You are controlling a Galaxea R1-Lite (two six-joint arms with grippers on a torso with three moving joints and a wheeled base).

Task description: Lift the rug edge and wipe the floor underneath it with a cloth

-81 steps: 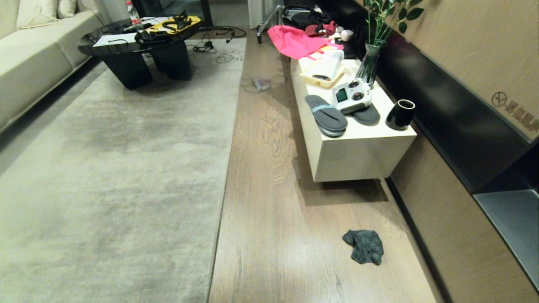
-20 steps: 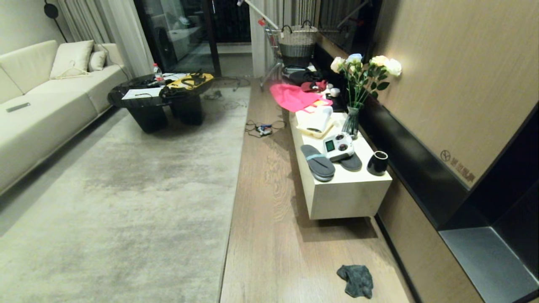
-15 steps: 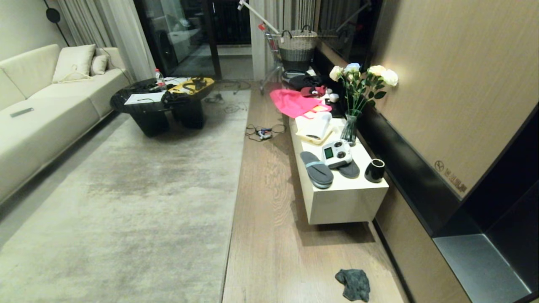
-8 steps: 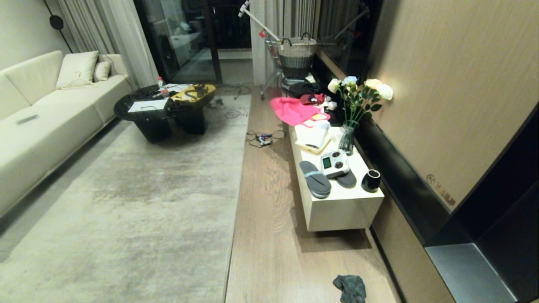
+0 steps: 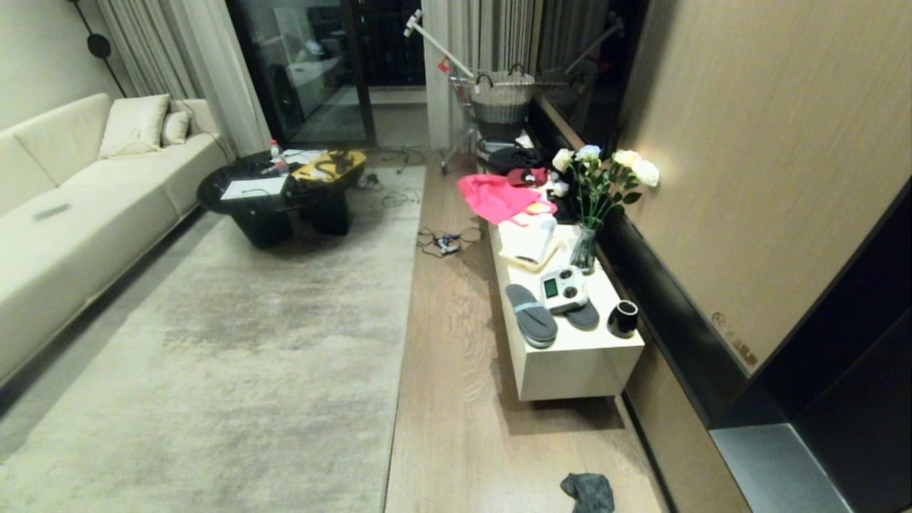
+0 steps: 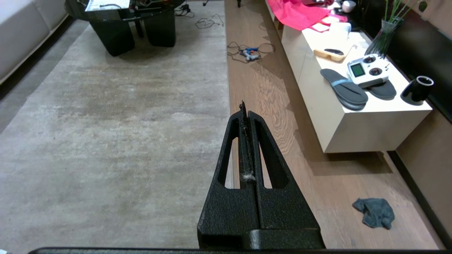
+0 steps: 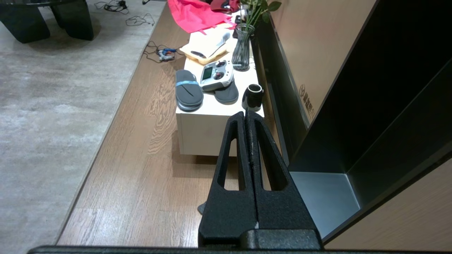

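Lying flat along the room, the rug (image 5: 235,370) has its long dark-trimmed edge against the strip of bare floor (image 5: 456,399), with no part of it raised. The cloth (image 5: 588,493) sits crumpled on the floor on the far side of that strip from the rug, near the dark base of the wall and nearer the camera than the end of the low white bench (image 5: 577,363).

On the bench, from its near end going away: a black cup (image 5: 623,318), a pair of grey slippers (image 5: 531,325) with a white remote controller (image 5: 563,289) resting on one of them, a glass vase of white flowers (image 5: 586,246), a yellow tray (image 5: 529,255), then bright pink fabric (image 5: 495,197). A tangle of cable (image 5: 443,239) lies on the floor beside the bench, by the rug's edge. A black coffee table (image 5: 285,196) stands on the rug's far end, and a cream sofa (image 5: 78,206) runs along the rug's other long side.

Neither arm shows in the head view. The left tool (image 6: 245,113), seen from its wrist, hangs above the rug's edge with fingers pressed together on nothing, a wisp of fluff caught between them. The right tool (image 7: 245,114) hangs over the floor before the bench, likewise pressed together and empty.
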